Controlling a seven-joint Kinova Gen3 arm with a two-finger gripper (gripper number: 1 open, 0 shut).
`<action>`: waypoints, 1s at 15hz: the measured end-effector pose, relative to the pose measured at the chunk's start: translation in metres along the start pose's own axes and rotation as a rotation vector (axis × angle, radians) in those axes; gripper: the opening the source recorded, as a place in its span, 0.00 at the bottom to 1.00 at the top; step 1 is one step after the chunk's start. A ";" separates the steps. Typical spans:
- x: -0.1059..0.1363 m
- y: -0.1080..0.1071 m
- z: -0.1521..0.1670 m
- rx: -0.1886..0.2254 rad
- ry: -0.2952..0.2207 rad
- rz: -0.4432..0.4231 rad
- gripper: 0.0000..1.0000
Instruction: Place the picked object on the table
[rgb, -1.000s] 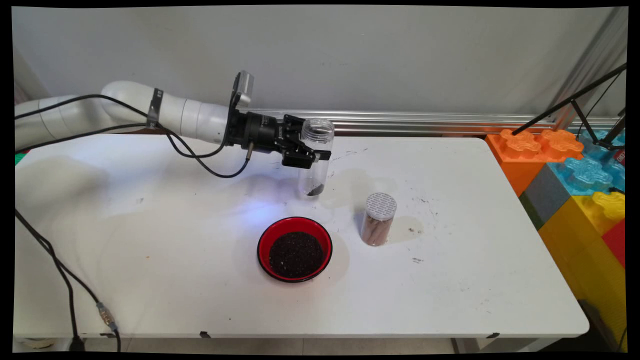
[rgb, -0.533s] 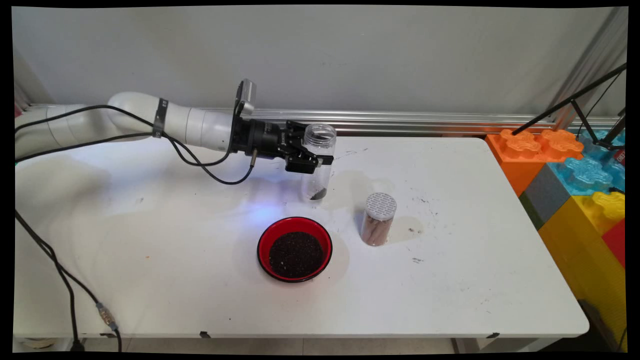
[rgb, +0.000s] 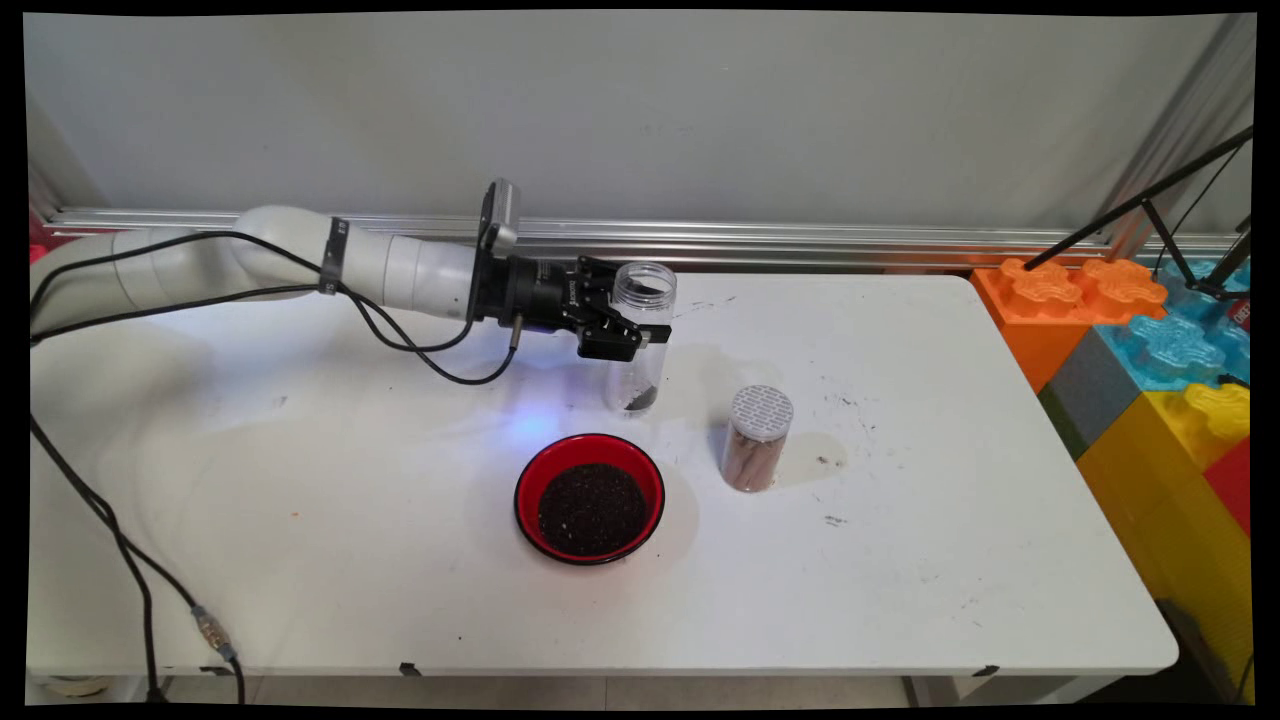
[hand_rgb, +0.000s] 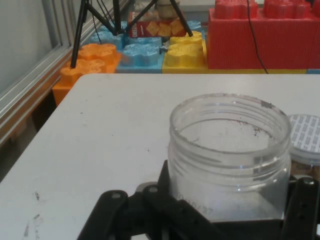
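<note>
Room: a white table (rgb: 900, 560) is standing against a pale wall, with big coloured toy blocks (rgb: 1150, 340) piled past its right end and a black tripod leg slanting over them.
Arm: the white arm is reaching in from the left, lying almost level over the far half of the table, black cables drooping under it.
Gripper: the black gripper (rgb: 628, 332) is clamping a clear jar (rgb: 640, 335) from the side, below the threaded neck; in the hand view the fingers (hand_rgb: 302, 210) are hugging both flanks of the jar (hand_rgb: 230, 155).
Jar: it is standing upright with its mouth open and no lid, a small dark heap sitting in its bottom. I cannot tell whether its base is touching the table or hanging just above it.
Bowl: a red bowl (rgb: 590, 497) full of dark grains is sitting nearer to me, slightly left of the jar and apart from it.
Shaker: a small tub with a white perforated lid (rgb: 758, 438) is standing right of the bowl, near the jar but clear of it.
Handling: I judge the hold is best kept level, since a tilt would spill the remainder.
</note>
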 end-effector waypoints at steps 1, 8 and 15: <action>-0.002 0.000 0.001 -0.002 -0.001 0.004 0.00; -0.011 0.003 0.004 -0.007 -0.005 0.020 0.00; -0.017 0.005 0.007 0.006 0.000 0.019 0.00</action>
